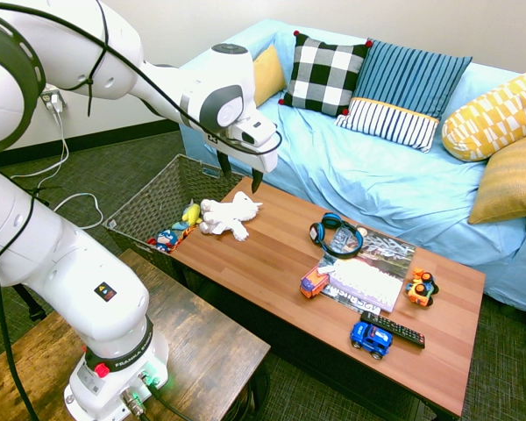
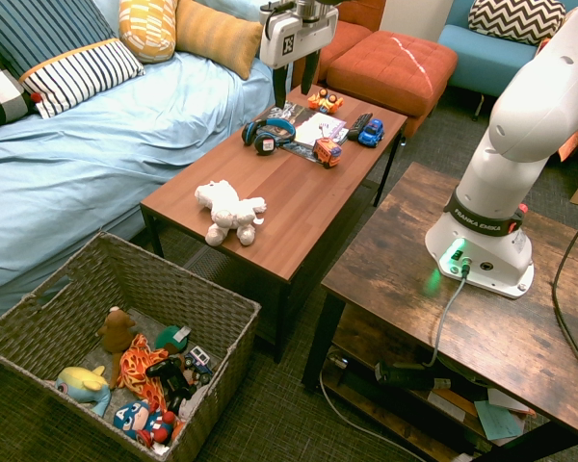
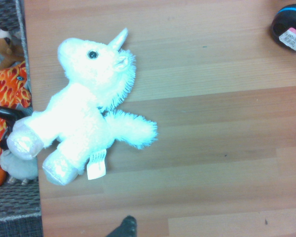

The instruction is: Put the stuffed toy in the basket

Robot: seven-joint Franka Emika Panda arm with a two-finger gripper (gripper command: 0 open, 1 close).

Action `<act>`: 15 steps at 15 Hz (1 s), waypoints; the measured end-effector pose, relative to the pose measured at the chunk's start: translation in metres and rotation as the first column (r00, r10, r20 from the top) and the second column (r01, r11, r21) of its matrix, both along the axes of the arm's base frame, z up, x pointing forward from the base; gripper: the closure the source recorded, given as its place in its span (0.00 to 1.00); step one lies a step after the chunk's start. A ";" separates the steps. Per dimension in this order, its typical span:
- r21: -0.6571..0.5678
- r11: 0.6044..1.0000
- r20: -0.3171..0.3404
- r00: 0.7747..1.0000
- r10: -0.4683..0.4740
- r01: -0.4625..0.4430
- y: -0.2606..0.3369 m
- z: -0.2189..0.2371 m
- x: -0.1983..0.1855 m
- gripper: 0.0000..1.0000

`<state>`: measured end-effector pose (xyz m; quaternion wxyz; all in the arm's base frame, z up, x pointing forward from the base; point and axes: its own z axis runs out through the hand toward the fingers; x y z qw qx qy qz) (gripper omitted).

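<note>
The stuffed toy (image 1: pixel 227 216), a white fluffy unicorn, lies on its side on the wooden coffee table (image 1: pixel 272 263), close to the end nearest the basket. It also shows in the second exterior view (image 2: pixel 229 210) and fills the left half of the wrist view (image 3: pixel 84 113). The basket (image 1: pixel 149 203), a large dark grey woven one, stands on the floor against that table end (image 2: pixel 178 279). My gripper (image 1: pixel 241 180) hangs open above the table just behind the toy, apart from it and holding nothing (image 2: pixel 291 87).
Several small toys lie in the basket, among them a yellow one (image 1: pixel 191 212). Blue headphones (image 1: pixel 336 235), a magazine (image 1: pixel 361 282), toy cars (image 1: pixel 371 338) and a remote (image 1: pixel 392 329) sit further along the table. A blue sofa (image 1: pixel 377 175) with cushions runs behind.
</note>
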<state>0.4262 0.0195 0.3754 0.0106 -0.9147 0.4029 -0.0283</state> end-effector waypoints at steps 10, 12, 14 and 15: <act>0.045 0.988 0.012 0.989 -0.147 0.146 0.068 -0.063 0.075 0.00; 0.053 0.981 0.005 0.982 -0.186 0.186 0.093 -0.088 0.086 0.00; 0.058 0.970 0.001 0.972 -0.236 0.236 0.109 -0.113 0.097 0.00; 0.056 0.963 -0.009 0.964 -0.264 0.264 0.114 -0.125 0.103 0.00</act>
